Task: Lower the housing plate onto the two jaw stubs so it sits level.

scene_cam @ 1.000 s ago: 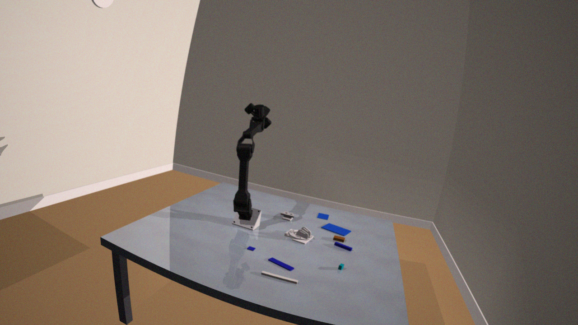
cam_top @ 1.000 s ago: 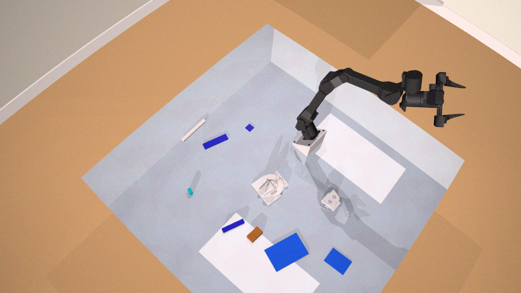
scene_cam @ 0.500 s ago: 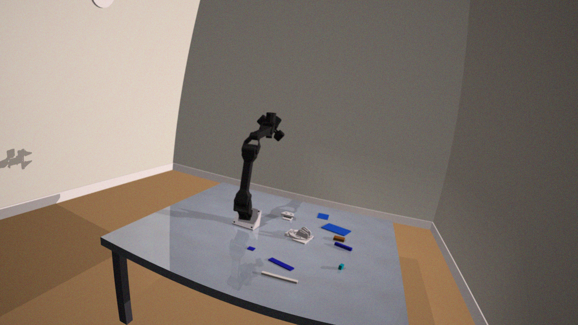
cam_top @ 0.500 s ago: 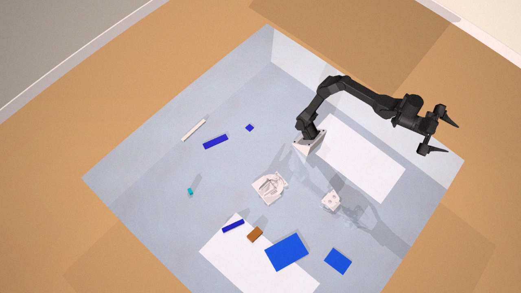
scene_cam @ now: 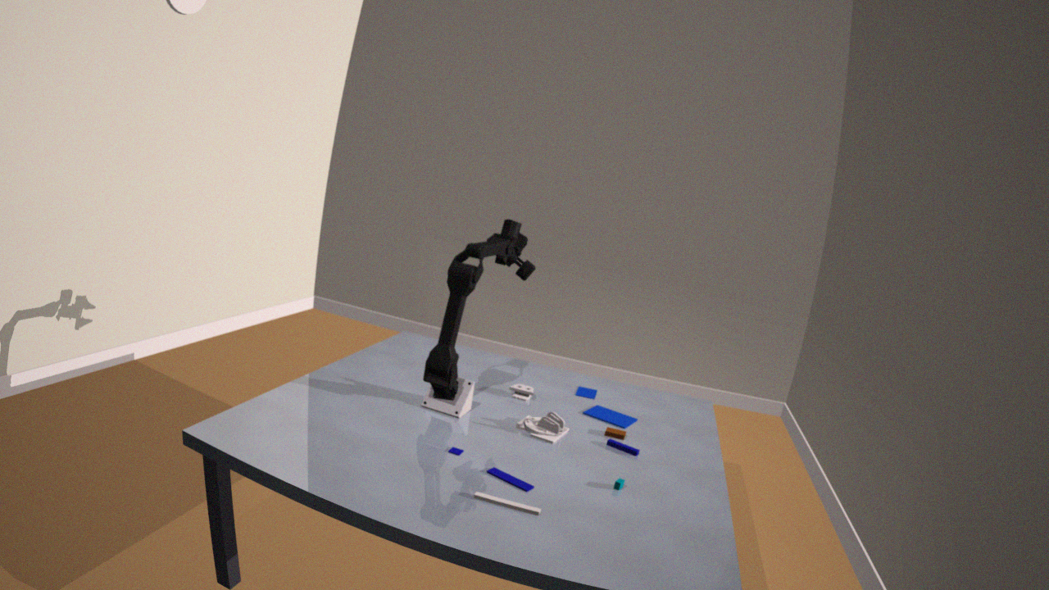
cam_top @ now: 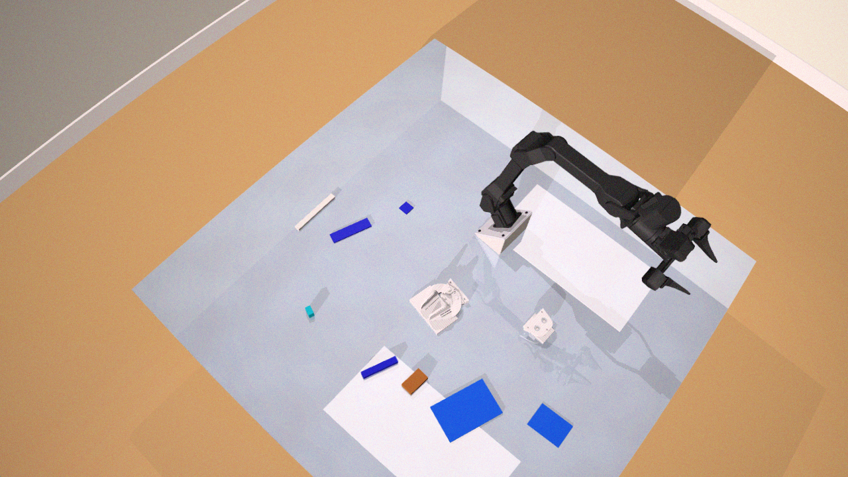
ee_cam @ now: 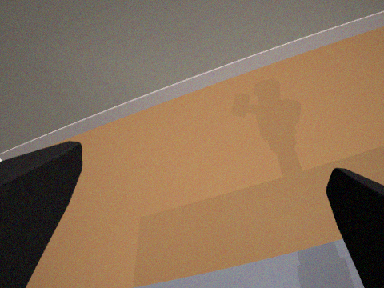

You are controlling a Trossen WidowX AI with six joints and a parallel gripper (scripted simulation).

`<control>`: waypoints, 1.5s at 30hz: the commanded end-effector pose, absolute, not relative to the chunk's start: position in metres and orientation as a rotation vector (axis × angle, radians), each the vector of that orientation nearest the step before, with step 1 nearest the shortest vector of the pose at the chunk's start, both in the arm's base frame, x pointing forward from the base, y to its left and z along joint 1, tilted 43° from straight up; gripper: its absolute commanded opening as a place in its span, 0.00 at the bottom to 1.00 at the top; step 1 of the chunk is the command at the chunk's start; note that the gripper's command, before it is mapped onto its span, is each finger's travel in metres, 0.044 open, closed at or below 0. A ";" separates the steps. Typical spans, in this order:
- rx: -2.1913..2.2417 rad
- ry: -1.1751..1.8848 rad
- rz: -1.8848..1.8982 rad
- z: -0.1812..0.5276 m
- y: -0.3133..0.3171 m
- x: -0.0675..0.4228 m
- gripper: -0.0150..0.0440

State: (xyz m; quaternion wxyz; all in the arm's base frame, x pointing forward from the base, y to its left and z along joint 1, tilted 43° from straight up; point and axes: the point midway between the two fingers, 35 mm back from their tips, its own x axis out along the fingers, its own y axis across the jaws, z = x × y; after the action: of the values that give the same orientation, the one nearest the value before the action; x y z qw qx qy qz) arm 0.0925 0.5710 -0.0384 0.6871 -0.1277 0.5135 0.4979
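A white base assembly (cam_top: 438, 305) (scene_cam: 544, 427) lies on the table, with raised curved parts on it; the jaws, pins and stubs are too small to tell apart. A smaller white piece with two round holes (cam_top: 538, 326) (scene_cam: 521, 390), seemingly the housing plate, stands apart from the assembly, raised slightly over the table. I cannot tell what bears it. My black gripper (cam_top: 703, 277) (ee_cam: 207, 164) is open and empty, high up and far to the right of both white parts in the top view. Neither part shows in the wrist view.
A large blue plate (cam_top: 466, 410) (scene_cam: 610, 416), a small blue plate (cam_top: 550, 425) (scene_cam: 586, 392), an orange block (cam_top: 414, 381) (scene_cam: 615, 433) and several dark blue pieces lie around. A cyan block (cam_top: 309, 311) (scene_cam: 619, 484) and a white bar (cam_top: 315, 211) (scene_cam: 507, 503) lie farther off.
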 end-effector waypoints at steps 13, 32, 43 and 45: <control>-0.658 1.255 0.904 -0.096 0.476 0.153 1.00; -1.090 1.463 0.735 -0.125 0.351 0.194 1.00; -1.329 1.628 0.686 -0.124 0.280 0.203 1.00; -1.371 1.662 0.682 -0.122 0.268 0.204 1.00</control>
State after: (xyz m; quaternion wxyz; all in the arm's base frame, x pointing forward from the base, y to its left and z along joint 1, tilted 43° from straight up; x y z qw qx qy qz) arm 0.2038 0.2891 -0.1238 0.4642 -0.5278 0.6537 0.2805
